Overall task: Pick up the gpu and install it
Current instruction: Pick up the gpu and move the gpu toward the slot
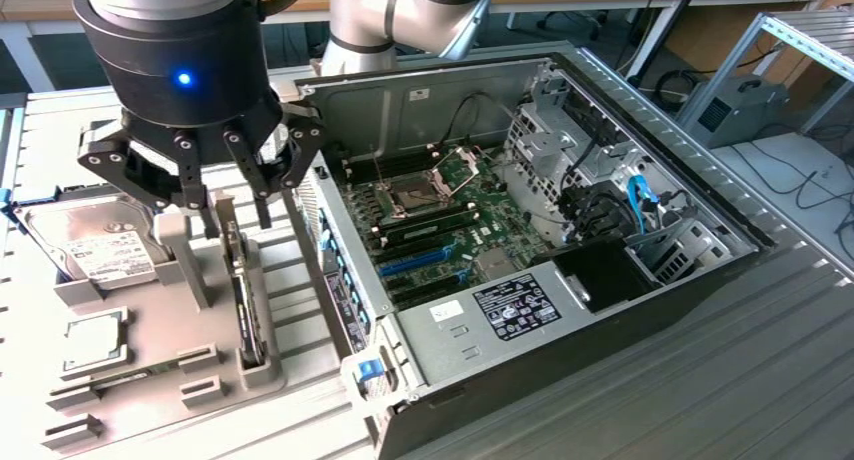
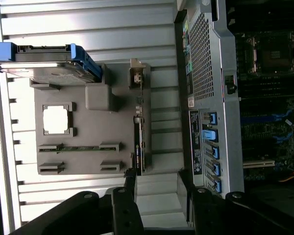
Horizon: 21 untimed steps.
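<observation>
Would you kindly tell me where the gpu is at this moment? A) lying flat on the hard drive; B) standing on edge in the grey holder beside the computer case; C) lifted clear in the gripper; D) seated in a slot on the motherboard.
B: the gpu stands on edge in the grey holder, under the open gripper and outside the computer case.

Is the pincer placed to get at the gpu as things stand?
Likely yes: the pincer hangs open above the gpu, which stands on edge in its grey holder, top edge uncovered.
</observation>
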Tool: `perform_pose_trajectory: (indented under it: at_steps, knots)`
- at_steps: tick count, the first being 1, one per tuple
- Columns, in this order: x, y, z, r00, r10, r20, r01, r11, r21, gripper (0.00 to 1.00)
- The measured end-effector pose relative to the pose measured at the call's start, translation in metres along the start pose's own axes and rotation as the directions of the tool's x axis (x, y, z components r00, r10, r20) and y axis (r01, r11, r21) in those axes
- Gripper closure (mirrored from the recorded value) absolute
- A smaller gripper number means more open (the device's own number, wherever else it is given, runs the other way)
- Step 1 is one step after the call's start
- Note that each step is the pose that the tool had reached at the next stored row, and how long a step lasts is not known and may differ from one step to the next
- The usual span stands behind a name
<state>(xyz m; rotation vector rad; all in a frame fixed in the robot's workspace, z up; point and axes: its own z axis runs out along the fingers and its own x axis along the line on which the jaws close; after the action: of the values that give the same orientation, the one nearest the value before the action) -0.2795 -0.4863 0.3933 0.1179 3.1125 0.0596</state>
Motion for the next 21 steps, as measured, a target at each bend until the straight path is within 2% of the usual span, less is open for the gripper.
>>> perform_pose_trajectory:
  at_steps: [1, 8, 21]
  knots:
    - [0.0, 0.0, 0.0, 1.0, 0.0, 0.0, 0.0, 1.0, 0.0, 0.52]
    - [0.002, -0.0001, 0.0038, 1.0, 0.0, 0.0, 0.0, 1.0, 0.0001, 0.52]
    - [0.005, -0.0006, 0.02, 1.0, 0.002, 0.0002, -0.002, 1.0, 0.0, 0.52]
